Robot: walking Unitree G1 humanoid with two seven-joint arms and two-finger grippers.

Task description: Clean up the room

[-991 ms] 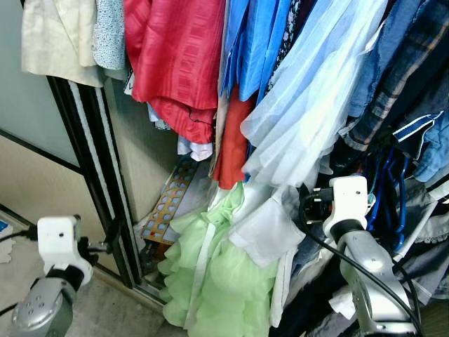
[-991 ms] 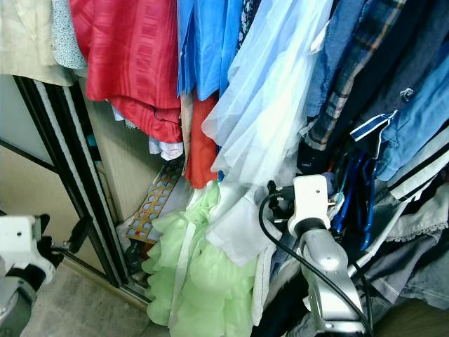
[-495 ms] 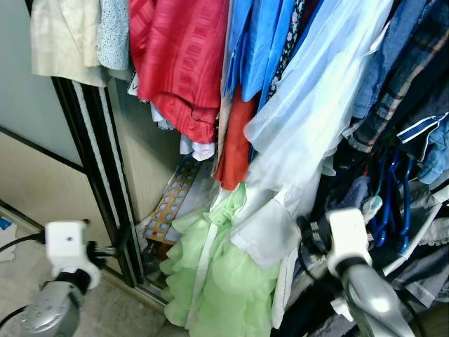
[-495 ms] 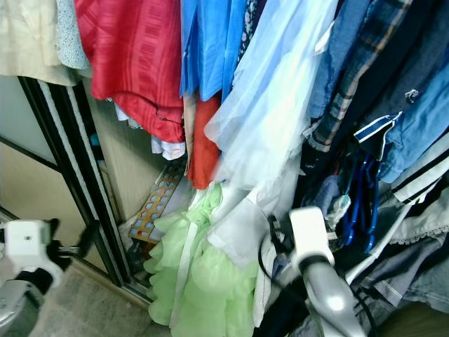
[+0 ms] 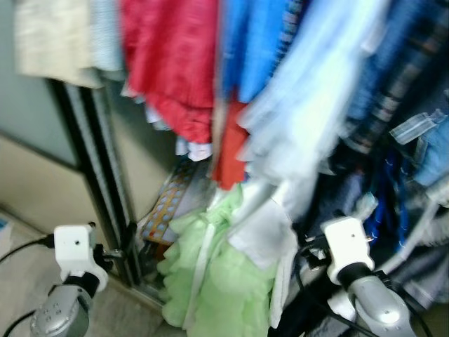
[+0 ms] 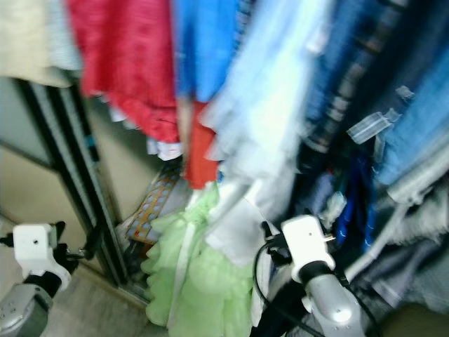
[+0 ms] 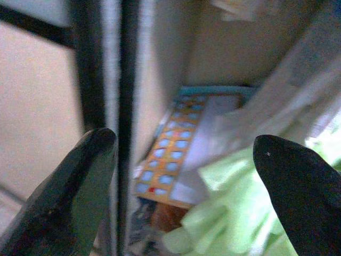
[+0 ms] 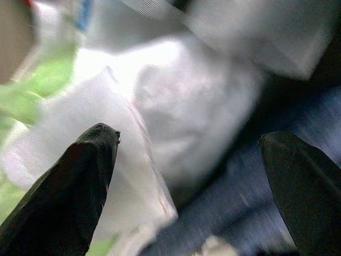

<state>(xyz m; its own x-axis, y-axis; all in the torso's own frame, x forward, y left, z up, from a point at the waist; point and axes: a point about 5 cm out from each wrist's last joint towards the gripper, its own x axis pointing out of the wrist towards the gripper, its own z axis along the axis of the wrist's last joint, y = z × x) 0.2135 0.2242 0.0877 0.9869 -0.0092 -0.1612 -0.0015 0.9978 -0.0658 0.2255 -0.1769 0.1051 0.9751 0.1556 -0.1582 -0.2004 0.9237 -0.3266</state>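
**Both grippers spread wide before a packed wardrobe**

Fingers of the left gripper stand wide apart with nothing between them, one fingertip lying against the view of the black door frame and the other in front of the pale green ruffled garment. Between them, further back, a patterned board with rows of blue dots leans low against the beige inner wall of the wardrobe. In the head views the left arm's white wrist block sits low on the left, just beside the foot of the door frame, over a light floor.

The right gripper is likewise spread wide and holds nothing. Its fingers frame a white garment, with dark blue cloth next to it and a touch of green at one edge. In the head views the right wrist block is low on the right, close among the hanging clothes, near the white fabric and beside blue hangers.

Above hang a cream top, a red dress, bright blue shirts, a sheer pale blue garment and dark denim and plaid pieces. The head views are blurred, so finer detail cannot be made out.
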